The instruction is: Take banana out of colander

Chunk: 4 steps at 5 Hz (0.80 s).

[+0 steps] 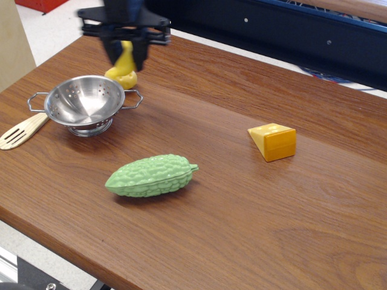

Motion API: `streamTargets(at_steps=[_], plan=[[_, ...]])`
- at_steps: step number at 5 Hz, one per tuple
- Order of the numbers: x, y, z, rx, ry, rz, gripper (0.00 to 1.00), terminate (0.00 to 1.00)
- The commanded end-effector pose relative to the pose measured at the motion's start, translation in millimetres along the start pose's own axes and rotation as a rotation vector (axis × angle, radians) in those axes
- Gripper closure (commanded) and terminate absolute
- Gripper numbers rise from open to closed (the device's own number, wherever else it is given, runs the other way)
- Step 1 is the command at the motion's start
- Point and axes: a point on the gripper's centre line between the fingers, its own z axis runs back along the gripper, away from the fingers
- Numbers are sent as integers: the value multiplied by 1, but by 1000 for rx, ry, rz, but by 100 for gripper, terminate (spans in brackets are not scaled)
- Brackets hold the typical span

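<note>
Banana point(125, 55), small, curved, bright-yellow plastic, hangs in the air pinched in the black end effector point(125, 54), above and behind the shiny steel colander point(84, 106) with punched holes. Furthest left on the brown wooden worktop point(242, 199) lies a pale wooden spatula point(22, 132), just left of the colander's base. A lumpy yellow potato point(121, 78) sits just behind the colander's rim. A bumpy green gourd point(151, 175) lies nearer the front edge, and an orange-yellow cheese wedge point(273, 141) rests well apart to the right.

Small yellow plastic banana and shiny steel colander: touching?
Apart. The only view shows the banana held in the gripper above the table, clear of the empty colander.
</note>
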Motion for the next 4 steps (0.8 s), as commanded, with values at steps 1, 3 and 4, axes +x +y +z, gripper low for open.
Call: streamTargets(at_steps=[1,3,4], plan=[[51,-17,-5,38,-72,95,100,0],[61,-19,-39,81,-68,101,100,0],[59,-20,-51,91,-30,98,0,0]])
